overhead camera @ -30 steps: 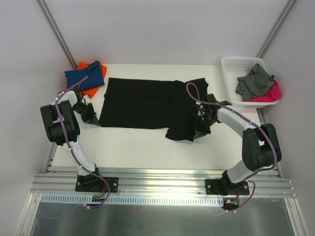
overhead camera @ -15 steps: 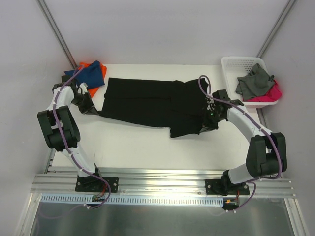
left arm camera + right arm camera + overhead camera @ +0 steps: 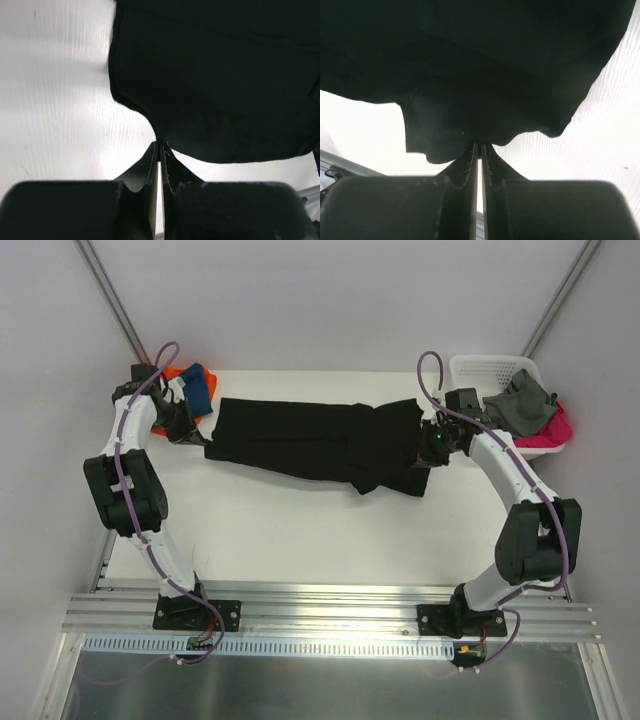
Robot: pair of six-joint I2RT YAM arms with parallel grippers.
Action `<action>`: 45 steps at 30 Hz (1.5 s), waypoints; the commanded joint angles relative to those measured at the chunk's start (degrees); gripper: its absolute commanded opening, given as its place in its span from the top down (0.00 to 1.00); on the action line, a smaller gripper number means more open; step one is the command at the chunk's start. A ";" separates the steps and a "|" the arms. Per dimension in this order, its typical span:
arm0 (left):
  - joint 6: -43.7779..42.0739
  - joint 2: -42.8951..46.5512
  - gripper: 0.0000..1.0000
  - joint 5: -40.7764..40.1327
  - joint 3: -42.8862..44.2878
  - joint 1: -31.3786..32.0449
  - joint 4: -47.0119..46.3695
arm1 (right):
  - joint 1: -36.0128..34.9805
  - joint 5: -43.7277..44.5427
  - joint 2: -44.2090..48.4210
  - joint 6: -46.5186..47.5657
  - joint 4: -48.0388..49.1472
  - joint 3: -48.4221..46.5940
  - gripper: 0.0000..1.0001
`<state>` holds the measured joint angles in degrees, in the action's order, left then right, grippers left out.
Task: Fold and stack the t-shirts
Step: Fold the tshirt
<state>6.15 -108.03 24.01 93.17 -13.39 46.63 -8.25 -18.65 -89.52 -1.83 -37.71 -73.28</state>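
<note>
The black t-shirt (image 3: 310,440) lies stretched across the far half of the white table. My left gripper (image 3: 192,430) is shut on its left edge; in the left wrist view the fingertips pinch the cloth (image 3: 215,85) at the hem (image 3: 161,142). My right gripper (image 3: 428,448) is shut on the shirt's right end, and the right wrist view shows the black cloth (image 3: 485,75) bunched at the closed tips (image 3: 480,145). A blue t-shirt (image 3: 198,388) lies on an orange one (image 3: 172,373) at the far left corner, just behind the left gripper.
A white slotted basket (image 3: 475,375) at the far right corner holds grey (image 3: 520,405) and pink (image 3: 555,430) cloth, close behind the right arm. Bare white table (image 3: 300,530) lies in front of the shirt. Grey walls enclose the table.
Both grippers have moved toward the far edge, dragging the black shirt's ends back with them. The shirt's near edge has lifted back and the cloth is now narrower from front to back.
</note>
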 commanded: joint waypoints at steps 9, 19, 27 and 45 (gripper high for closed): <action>-3.34 -9.83 1.00 -2.21 18.09 3.37 0.13 | 0.52 2.13 -11.62 4.19 2.91 -14.41 0.99; -3.87 -15.81 1.00 -3.97 22.85 3.72 -1.02 | -0.54 5.21 -25.33 7.89 2.73 -33.31 0.99; -4.31 -19.76 1.00 -6.17 28.03 4.33 -2.25 | -3.79 6.88 -34.49 8.42 2.21 -44.67 0.99; -3.60 -25.56 1.00 -13.37 30.14 8.03 -5.32 | -4.23 13.99 -43.72 11.93 3.35 -50.82 0.99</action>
<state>2.55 -133.60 13.15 120.70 -5.30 42.26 -12.71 -7.38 -133.29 8.45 -35.48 -120.95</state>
